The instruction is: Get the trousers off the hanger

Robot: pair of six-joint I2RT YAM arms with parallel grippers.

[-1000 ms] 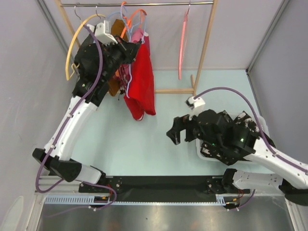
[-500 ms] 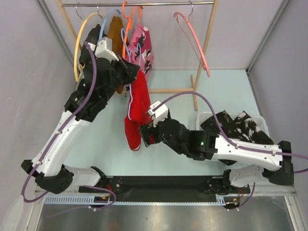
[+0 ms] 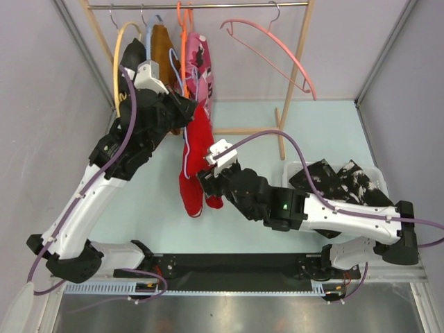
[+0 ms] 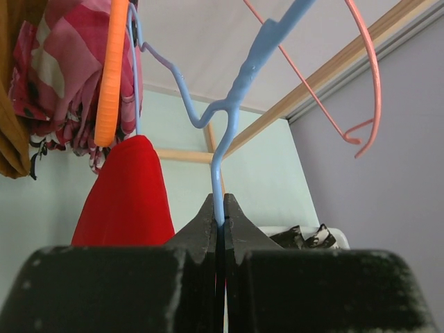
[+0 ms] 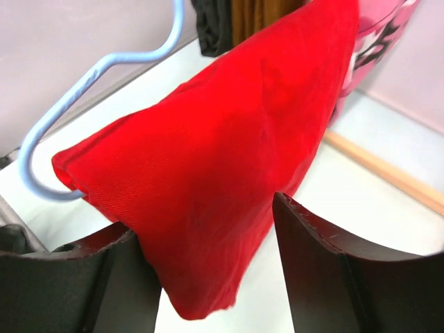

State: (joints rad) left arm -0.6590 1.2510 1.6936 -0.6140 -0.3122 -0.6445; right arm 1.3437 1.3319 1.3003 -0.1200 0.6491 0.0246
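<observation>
The red trousers (image 3: 194, 163) hang over a light blue hanger (image 4: 236, 90), below the rail. My left gripper (image 3: 186, 109) is shut on that hanger's wire, as the left wrist view (image 4: 219, 215) shows, with the red cloth (image 4: 128, 198) just to its left. My right gripper (image 3: 208, 182) is open, and its jaws stand on either side of the trousers' lower end (image 5: 229, 159) without closing on it. The blue hanger's curved end (image 5: 90, 83) shows beside the cloth. The black trousers with white splotches (image 3: 340, 184) lie in a white bin (image 3: 380, 175) at the right.
On the rail (image 3: 208, 5) hang a pink floral garment (image 3: 198, 66), a mustard-brown garment (image 3: 163, 48), an orange hanger (image 3: 183, 41), a yellow hanger (image 3: 118, 62) and an empty pink hanger (image 3: 277, 48). A wooden rack post (image 3: 295, 69) stands right of them.
My right arm has swung left from the bin to the red trousers' lower end. My left gripper has drawn the blue hanger down and forward. The pink hanger has swung up to the right.
</observation>
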